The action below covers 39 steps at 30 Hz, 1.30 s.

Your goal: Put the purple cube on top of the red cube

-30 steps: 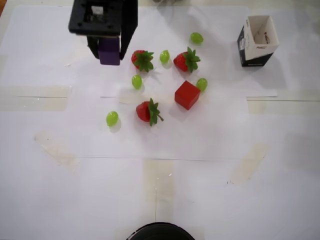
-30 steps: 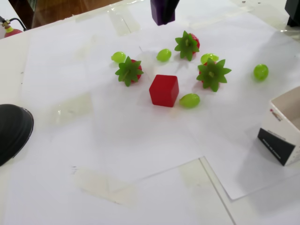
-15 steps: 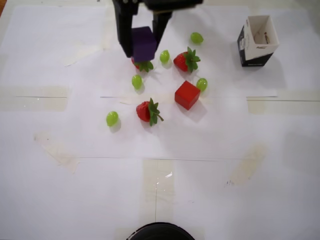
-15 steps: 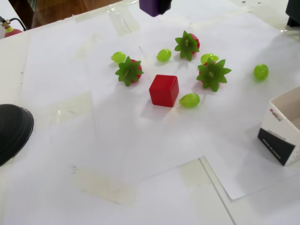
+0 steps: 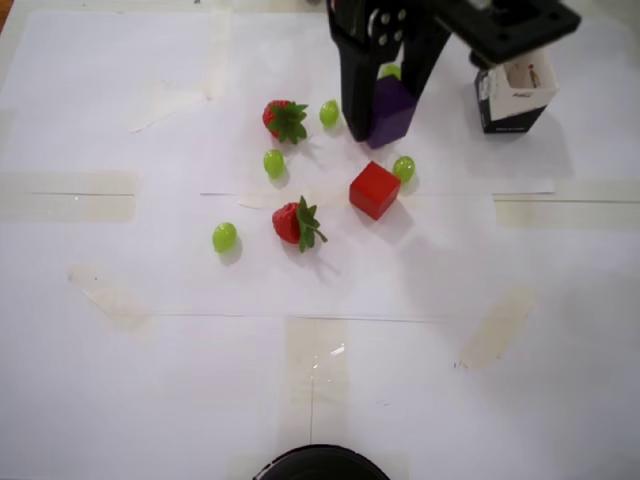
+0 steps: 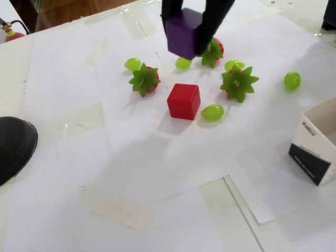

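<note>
Purple cube (image 5: 392, 111) sits clamped between your gripper (image 5: 385, 118)'s two dark fingers, carried in the air; in the fixed view it hangs clear above the paper (image 6: 157, 157), one face and an edge showing below the fingers, so the hold looks to be across opposite faces. That grip leaves the underside free, which is what you need for a flat landing. The red cube (image 5: 375, 190) rests on the paper just short of the load in the overhead view, turned a little diagonal, with a grape (image 5: 404, 168) beside it and another strawberry (image 5: 299, 222) near its other side. In the fixed view the purple cube (image 6: 183, 33) floats above and behind the red cube (image 6: 184, 101), not yet over it.

Compared with half a second ago, your arm has swung across the overhead view from above the strawberry (image 5: 286, 120) to a spot near the carton (image 5: 513, 90), hiding the fruit that lay there. It now shows lower in the fixed view. The red cube and loose fruit have not shifted. You are mid-carry; I judge that lining up the faces comes next.
</note>
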### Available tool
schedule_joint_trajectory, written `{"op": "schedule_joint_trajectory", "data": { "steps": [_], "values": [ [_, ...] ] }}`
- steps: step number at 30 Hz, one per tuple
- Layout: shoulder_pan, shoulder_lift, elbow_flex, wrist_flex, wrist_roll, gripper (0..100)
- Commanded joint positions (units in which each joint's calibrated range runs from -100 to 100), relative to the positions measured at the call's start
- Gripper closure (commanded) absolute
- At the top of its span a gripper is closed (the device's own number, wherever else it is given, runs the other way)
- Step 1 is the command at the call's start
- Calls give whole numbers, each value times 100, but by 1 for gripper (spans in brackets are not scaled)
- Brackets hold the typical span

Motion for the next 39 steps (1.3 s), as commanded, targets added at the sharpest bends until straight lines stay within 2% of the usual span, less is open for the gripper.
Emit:
{"op": "schedule_joint_trajectory", "data": {
  "steps": [1,15,39],
  "values": [
    [-89,49,-382,-188,-63,96],
    [-133,522,154,-1070,-342,96],
    [36,582,591,-1258,-195,96]
  ]
}}
